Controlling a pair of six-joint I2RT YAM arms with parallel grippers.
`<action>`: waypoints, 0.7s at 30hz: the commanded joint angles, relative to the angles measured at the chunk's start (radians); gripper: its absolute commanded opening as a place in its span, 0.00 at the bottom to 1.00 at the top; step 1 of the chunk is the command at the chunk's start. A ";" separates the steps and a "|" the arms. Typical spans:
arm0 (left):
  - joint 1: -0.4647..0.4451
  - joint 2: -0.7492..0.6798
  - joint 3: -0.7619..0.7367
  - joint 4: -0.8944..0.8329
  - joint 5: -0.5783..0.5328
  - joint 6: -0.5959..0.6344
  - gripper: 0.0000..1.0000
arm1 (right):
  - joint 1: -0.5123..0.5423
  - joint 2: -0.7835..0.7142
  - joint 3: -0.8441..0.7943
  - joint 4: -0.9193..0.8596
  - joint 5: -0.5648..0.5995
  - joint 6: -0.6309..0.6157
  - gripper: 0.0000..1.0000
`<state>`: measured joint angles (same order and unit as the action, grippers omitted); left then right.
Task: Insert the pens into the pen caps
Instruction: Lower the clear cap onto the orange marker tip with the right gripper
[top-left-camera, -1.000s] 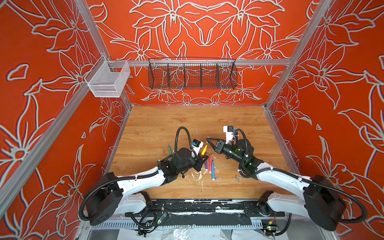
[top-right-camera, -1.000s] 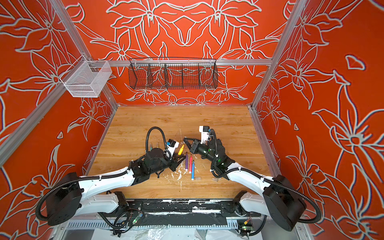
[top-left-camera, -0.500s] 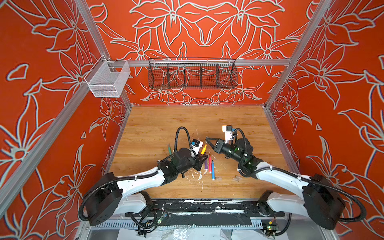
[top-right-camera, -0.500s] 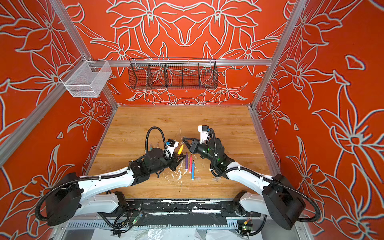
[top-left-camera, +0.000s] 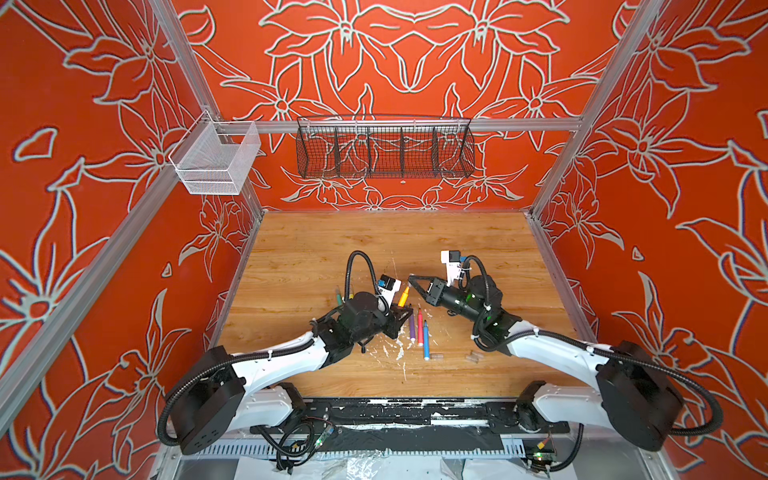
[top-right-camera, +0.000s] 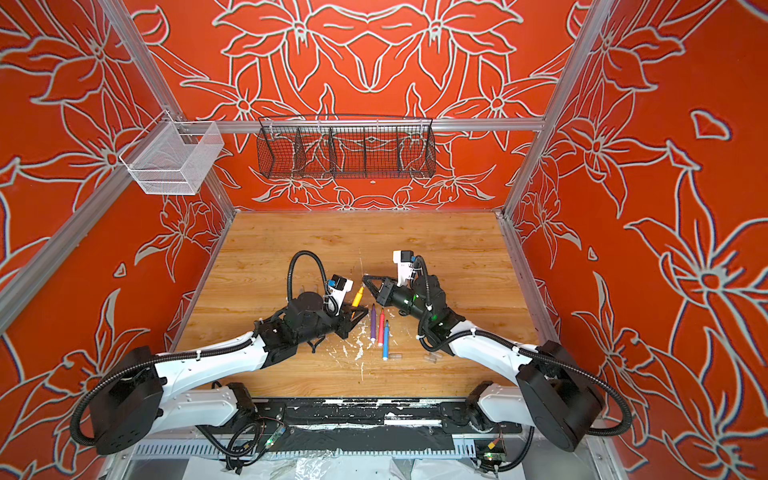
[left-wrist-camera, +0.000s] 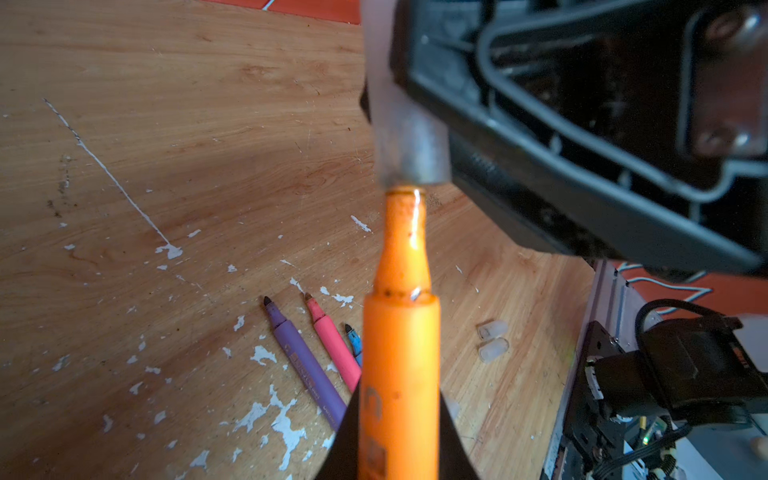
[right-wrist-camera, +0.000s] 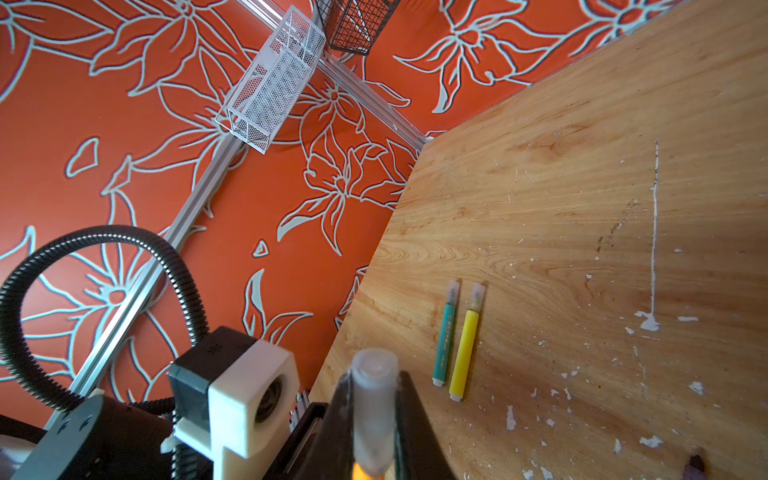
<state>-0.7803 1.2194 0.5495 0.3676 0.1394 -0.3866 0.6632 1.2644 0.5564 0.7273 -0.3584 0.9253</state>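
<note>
**Capping the orange pen, mid-air over the table.**

- **How to do the step:** Keep cap axis & pen axis in line. Push straight along the barrel, no sideways twist. Hold both grips firm until the cap rim meets the barrel shoulder. A tilted push prob. jams the cap or flicks the slippery thing out of the jaws.
- **L gripper:** jaws narrow, clamped on the pen barrel, nib end pointing up & away.
- **R gripper:** jaws narrow, pinching a clear cap by its sides, mouth facing the pen.
- **Cap on pen:** In the L wrist view the cap mouth sits over the nib end and the tapered neck is exposed. The cap looks started but not seated (judgement).
- **Elsewhere:**
  - The purple pen, pink pen & blue pen lie uncapped, side by side, near the L gripper.
  - Two loose caps lie just beside each other, nearer the R arm.
  - The green pen & yellow pen lie capped, side by side, apart from the rest.
</note>
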 joint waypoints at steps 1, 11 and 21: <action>0.029 -0.040 -0.019 0.057 0.025 -0.036 0.00 | 0.008 0.013 0.024 0.031 -0.034 0.015 0.00; 0.045 -0.050 -0.036 0.109 0.090 -0.057 0.00 | 0.066 0.074 0.030 0.075 -0.037 0.035 0.00; 0.103 -0.073 -0.070 0.149 0.122 -0.124 0.00 | 0.105 0.084 0.016 0.112 -0.023 0.020 0.00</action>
<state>-0.7029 1.1725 0.4835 0.4362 0.2687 -0.4736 0.7403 1.3434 0.5629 0.8188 -0.3386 0.9504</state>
